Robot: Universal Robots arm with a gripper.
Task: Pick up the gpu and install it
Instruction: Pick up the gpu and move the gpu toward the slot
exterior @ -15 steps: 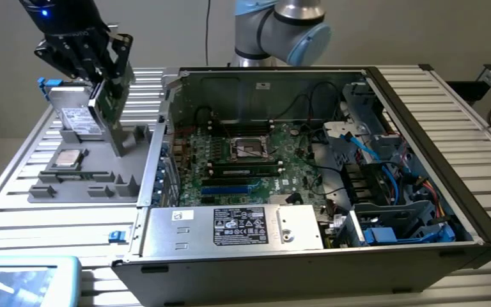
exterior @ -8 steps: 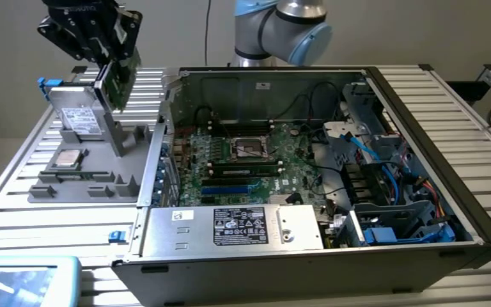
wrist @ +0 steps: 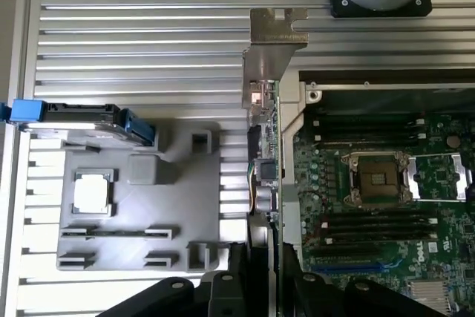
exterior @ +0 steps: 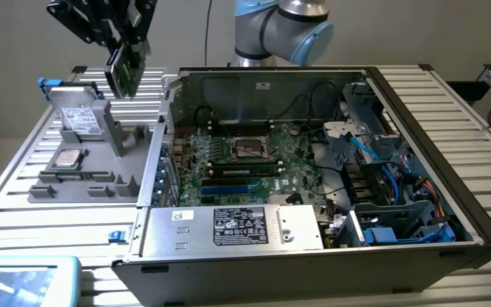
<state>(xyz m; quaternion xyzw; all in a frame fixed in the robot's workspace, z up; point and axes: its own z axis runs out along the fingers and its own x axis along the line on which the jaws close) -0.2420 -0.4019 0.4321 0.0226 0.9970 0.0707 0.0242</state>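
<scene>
The gpu (exterior: 124, 71) hangs in the air at the exterior view's upper left, a thin card with its edge turned down, above the grey holder tray (exterior: 87, 182). My gripper (exterior: 128, 39) is shut on its upper end. In the wrist view the gpu (wrist: 264, 146) appears edge-on, its metal end bracket (wrist: 276, 31) pointing away from my gripper (wrist: 264, 261), whose black fingers (wrist: 239, 265) clamp the card from both sides. The card hovers between the tray and the open computer case (exterior: 416, 128), beside the case's wall.
The green motherboard (exterior: 245, 160) lies in the case, with a blue slot (wrist: 349, 266) and the CPU socket (wrist: 378, 178). The tray holds a silver drive (exterior: 79, 118) and a processor chip (exterior: 66, 158). A power supply (exterior: 233, 227) fills the case's near corner. The robot's base (exterior: 280, 29) stands behind it.
</scene>
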